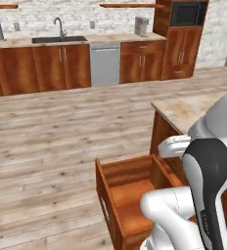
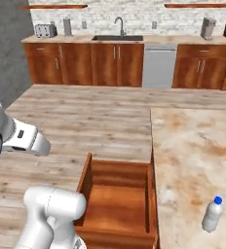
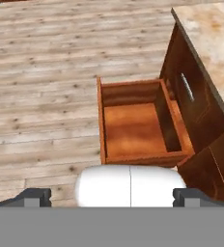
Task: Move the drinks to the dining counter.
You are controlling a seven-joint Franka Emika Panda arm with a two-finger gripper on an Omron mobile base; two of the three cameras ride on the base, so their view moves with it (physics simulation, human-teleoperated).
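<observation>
The slim whitish bottle (image 2: 213,214) with a blue cap stands upright on the dining counter (image 2: 193,141), near its front right. This beige marble-look top (image 1: 184,110) has wooden fronts below and runs along the right edge of the hand view (image 3: 215,29). The tan paper cup is out of view. My gripper (image 3: 111,198) is open, its two dark fingertips (image 3: 36,197) wide apart with nothing held between them. It hangs high over the floor, looking down at an open drawer beside the counter.
An empty wooden drawer (image 2: 117,194) juts out from the dining counter's side over the plank floor (image 1: 47,136). Far back runs a brick-backed counter with a sink (image 2: 117,37), a steel dishwasher (image 2: 159,65) and a toaster (image 2: 46,30).
</observation>
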